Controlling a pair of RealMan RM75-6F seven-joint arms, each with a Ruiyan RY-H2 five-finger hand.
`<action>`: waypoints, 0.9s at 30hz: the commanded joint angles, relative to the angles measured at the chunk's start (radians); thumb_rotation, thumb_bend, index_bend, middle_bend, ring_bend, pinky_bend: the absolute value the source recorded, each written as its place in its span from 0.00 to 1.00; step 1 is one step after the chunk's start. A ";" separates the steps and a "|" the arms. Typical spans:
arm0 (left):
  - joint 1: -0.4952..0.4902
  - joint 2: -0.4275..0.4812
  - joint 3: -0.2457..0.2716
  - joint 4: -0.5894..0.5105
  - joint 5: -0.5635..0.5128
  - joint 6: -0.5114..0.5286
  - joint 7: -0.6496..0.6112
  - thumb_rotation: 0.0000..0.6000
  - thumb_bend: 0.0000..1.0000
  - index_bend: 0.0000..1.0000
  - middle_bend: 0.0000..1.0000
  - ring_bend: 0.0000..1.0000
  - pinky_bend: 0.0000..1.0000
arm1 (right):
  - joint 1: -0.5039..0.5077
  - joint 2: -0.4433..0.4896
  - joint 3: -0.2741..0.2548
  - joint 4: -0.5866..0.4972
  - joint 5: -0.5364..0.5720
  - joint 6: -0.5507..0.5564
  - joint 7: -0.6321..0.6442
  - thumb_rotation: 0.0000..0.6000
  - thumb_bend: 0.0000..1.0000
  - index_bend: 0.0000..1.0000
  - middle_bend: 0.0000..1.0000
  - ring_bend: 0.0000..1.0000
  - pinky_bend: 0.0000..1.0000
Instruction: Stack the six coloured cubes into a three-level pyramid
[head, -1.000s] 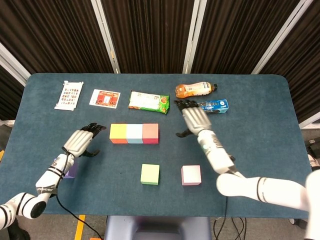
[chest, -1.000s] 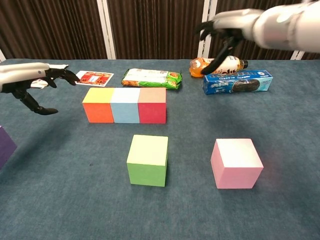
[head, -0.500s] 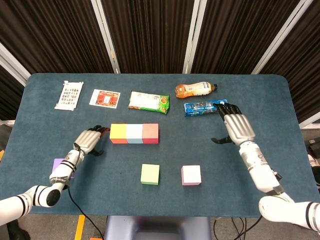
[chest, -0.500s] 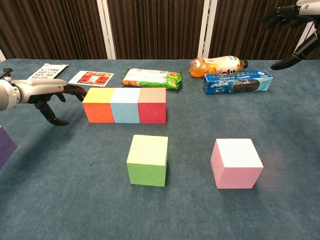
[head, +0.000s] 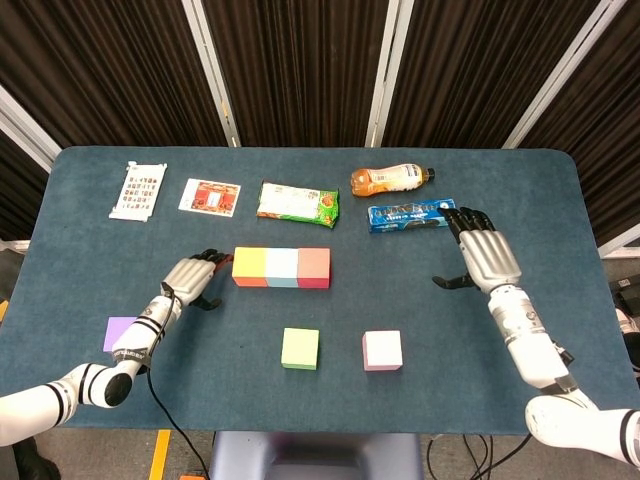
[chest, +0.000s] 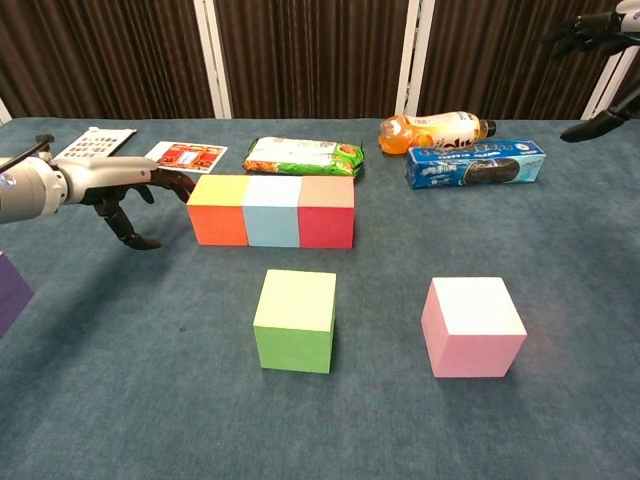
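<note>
Blue cloth covers our bench (head: 560, 200), with dark curtains behind it. Nearest us, the green cube (chest: 296, 319) and the pink cube (chest: 473, 325) sit apart on the cloth, unstacked, and the purple cube (head: 121, 332) lies well off to our left. Beyond them the base row is laid: the orange cube (chest: 220, 209), blue cube (chest: 273, 210) and red cube (chest: 327, 211) stand side by side, touching. We judge the bottom level done, while the middle pair and the top cube are left to place.

Our left hand (head: 193, 279) lies low at the orange end of the row, its fingertips (chest: 183, 186) against that cube's side, fingers loosely spread and holding nothing. It presses the cube, pushing the row to our right. Our right hand (head: 480, 257) hovers well to the right, near the biscuit pack (chest: 476, 165), fingers apart and empty.

Farthest back lie a bottle (head: 391, 179), a green packet (head: 298, 202) and two cards (head: 138, 191).
</note>
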 joint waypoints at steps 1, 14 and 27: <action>0.009 0.017 -0.002 -0.008 -0.008 0.013 -0.008 1.00 0.31 0.13 0.14 0.07 0.18 | -0.004 -0.002 0.000 0.007 -0.002 -0.009 0.004 1.00 0.26 0.00 0.18 0.06 0.16; 0.268 0.292 0.037 -0.225 0.152 0.324 -0.208 1.00 0.31 0.16 0.16 0.10 0.18 | -0.137 0.080 -0.069 -0.021 -0.184 0.028 0.119 1.00 0.26 0.00 0.18 0.06 0.17; 0.464 0.295 0.157 -0.250 0.269 0.509 -0.203 1.00 0.32 0.18 0.16 0.12 0.18 | -0.295 0.165 -0.113 -0.041 -0.365 0.152 0.245 1.00 0.26 0.00 0.18 0.06 0.17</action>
